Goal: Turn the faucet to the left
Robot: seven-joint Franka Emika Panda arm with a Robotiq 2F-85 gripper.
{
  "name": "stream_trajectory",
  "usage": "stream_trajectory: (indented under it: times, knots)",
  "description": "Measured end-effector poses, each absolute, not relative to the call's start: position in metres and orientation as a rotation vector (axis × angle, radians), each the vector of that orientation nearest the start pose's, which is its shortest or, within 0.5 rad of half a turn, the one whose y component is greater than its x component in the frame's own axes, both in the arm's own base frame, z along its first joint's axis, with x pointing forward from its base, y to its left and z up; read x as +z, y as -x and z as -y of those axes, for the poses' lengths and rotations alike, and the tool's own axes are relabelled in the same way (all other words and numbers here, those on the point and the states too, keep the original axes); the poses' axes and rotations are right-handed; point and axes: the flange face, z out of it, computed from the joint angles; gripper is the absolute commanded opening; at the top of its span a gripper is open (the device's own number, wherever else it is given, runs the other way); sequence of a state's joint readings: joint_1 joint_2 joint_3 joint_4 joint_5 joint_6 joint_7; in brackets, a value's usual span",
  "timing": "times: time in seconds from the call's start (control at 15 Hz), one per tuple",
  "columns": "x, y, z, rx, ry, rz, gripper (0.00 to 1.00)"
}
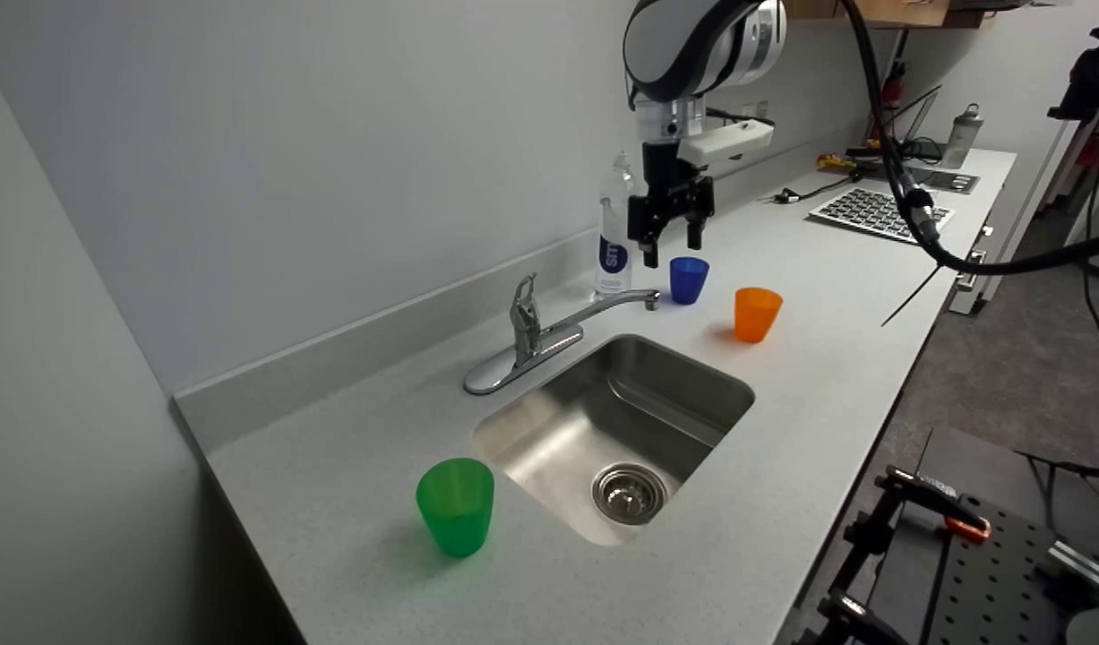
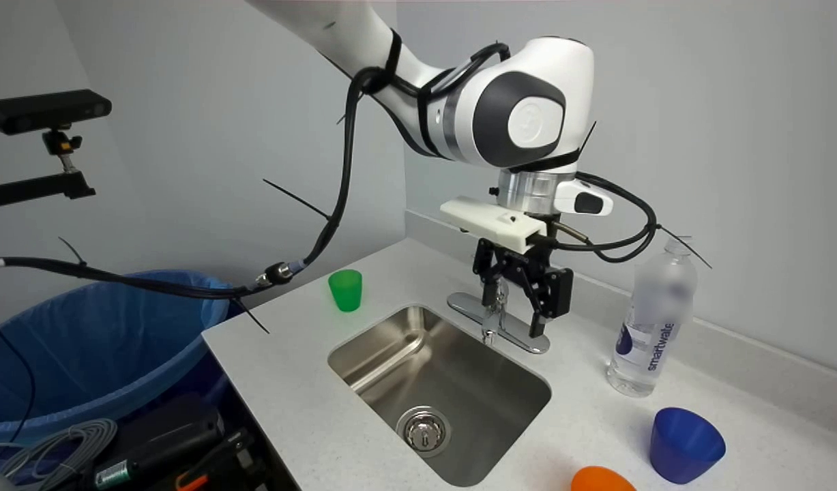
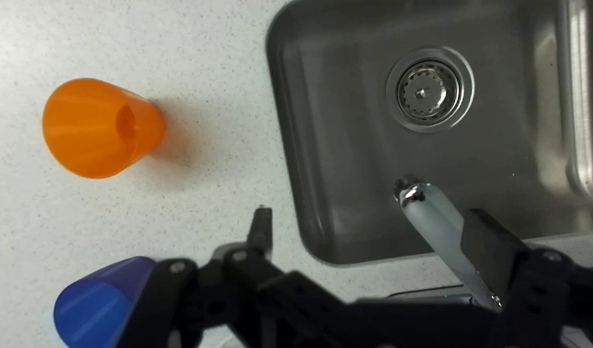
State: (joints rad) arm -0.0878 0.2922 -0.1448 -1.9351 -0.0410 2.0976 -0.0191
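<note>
Chrome, shiny and smooth: seeing the faucet [image 1: 528,342], with low curved spout [image 1: 603,305] and flat base plate [image 1: 490,378], standing on speckled white tabletop [image 3: 214,43] between rounded steel sink [image 1: 558,434] and wall [image 1: 379,161]. Spotting angular black end effector [image 1: 673,252] hanging above, with fingers [image 3: 489,249] spread well apart. Noticing tapered green cup [image 1: 457,508], orange cup [image 1: 756,315] and blue cup [image 1: 688,281].

In an exterior view, one green plastic cup [image 1: 457,511] near left, one blue plastic cup [image 1: 688,282] and one orange plastic cup [image 1: 756,316] farther right: three. One smartwater bottle [image 1: 613,256] and, far right, one grey bottle [image 1: 962,137]: two. One chrome faucet [image 1: 525,334], one steel sink [image 1: 562,448], one drain strainer [image 1: 630,494], one robot arm [image 1: 679,45], one gripper [image 1: 673,246], one blue-lined bin [image 2: 97,337].
</note>
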Motion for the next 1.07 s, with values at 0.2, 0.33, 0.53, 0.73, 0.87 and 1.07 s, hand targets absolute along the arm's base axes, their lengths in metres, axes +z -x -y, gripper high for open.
stream_trajectory:
  times: [0.2, 0.33, 0.53, 0.73, 0.87, 1.07]
  knots:
    - [0.3270, -0.5824, 0.1371, 0.217, 3.179, -0.300, 1.00]
    - [0.3282, -0.5823, 0.1379, 0.214, 3.179, -0.302, 1.00]
    - [0.3278, -0.5821, 0.1378, 0.215, 3.179, -0.301, 1.00]
    - [0.3264, -0.5821, 0.1369, 0.217, 3.179, -0.298, 1.00]
    - [0.3255, -0.5832, 0.1356, 0.215, 3.180, -0.301, 1.00]
    - [0.3209, -0.5863, 0.1345, 0.195, 3.183, -0.329, 1.00]
